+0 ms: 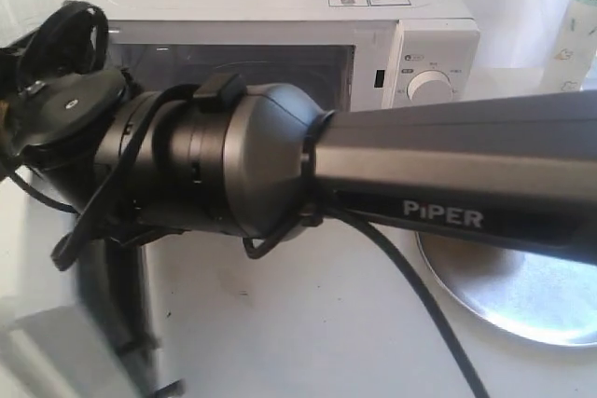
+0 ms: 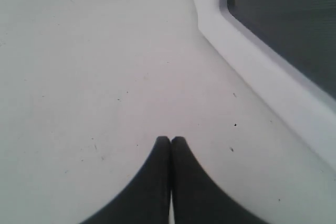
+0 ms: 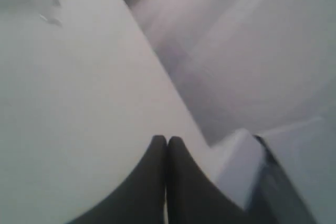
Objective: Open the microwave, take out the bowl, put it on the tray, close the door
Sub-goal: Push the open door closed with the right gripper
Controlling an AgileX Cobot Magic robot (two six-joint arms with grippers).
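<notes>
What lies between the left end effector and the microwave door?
Only bare white tabletop with a few dark specks separates the shut left end effector from the door; the left wrist view shows it.

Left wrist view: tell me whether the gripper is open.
No, the two black fingertips of the left gripper press together with nothing between them, above the white table.

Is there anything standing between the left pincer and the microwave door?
Nothing visible does. In the left wrist view, only a stretch of table surface lies between the shut left pincer and the door.
</notes>
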